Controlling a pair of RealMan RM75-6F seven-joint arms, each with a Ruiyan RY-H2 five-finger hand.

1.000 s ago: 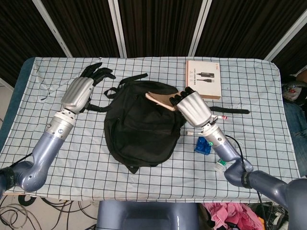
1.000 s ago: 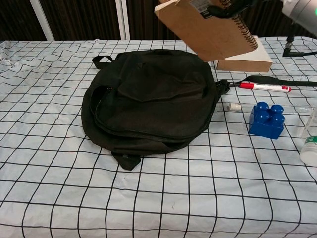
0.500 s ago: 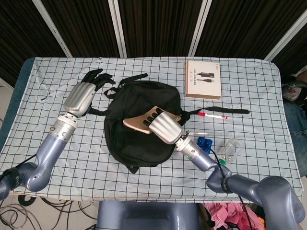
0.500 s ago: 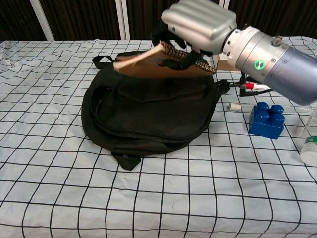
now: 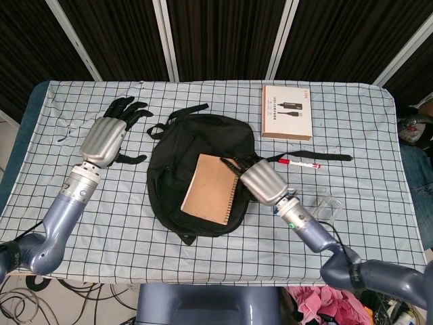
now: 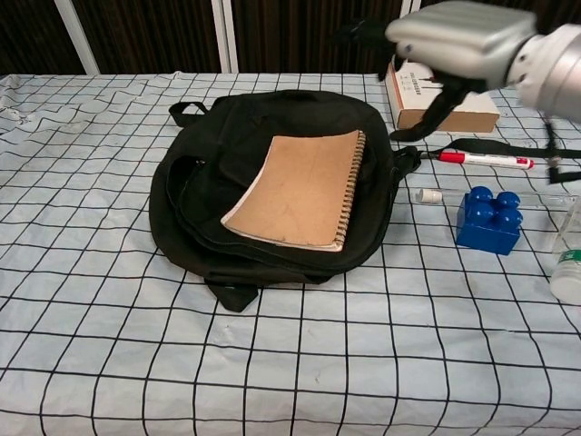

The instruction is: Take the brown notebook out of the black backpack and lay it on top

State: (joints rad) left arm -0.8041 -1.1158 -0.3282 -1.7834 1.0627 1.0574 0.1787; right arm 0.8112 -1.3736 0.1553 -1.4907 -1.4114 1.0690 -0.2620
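The brown spiral notebook (image 5: 211,187) (image 6: 300,189) lies flat on top of the black backpack (image 5: 176,166) (image 6: 195,204), spiral edge to the right. Just right of that edge hovers my right hand (image 5: 260,183) (image 6: 454,41); its dark fingers point toward the notebook and hold nothing. In the chest view it hangs above the bag's right rim, clear of the notebook. My left hand (image 5: 108,135) hovers with fingers spread over the tablecloth left of the backpack, near a strap, and grips nothing.
A brown box (image 5: 286,112) (image 6: 436,104) lies at the back right. A red pen (image 5: 298,163) (image 6: 486,161), a black strap (image 5: 331,157), a blue brick (image 6: 488,218), a clear container (image 5: 327,208) and a small bottle (image 6: 567,272) sit right of the bag.
My right hand brought the notebook down from the air onto the backpack, let it go and drew back to the right. The left hand shifted slightly left.
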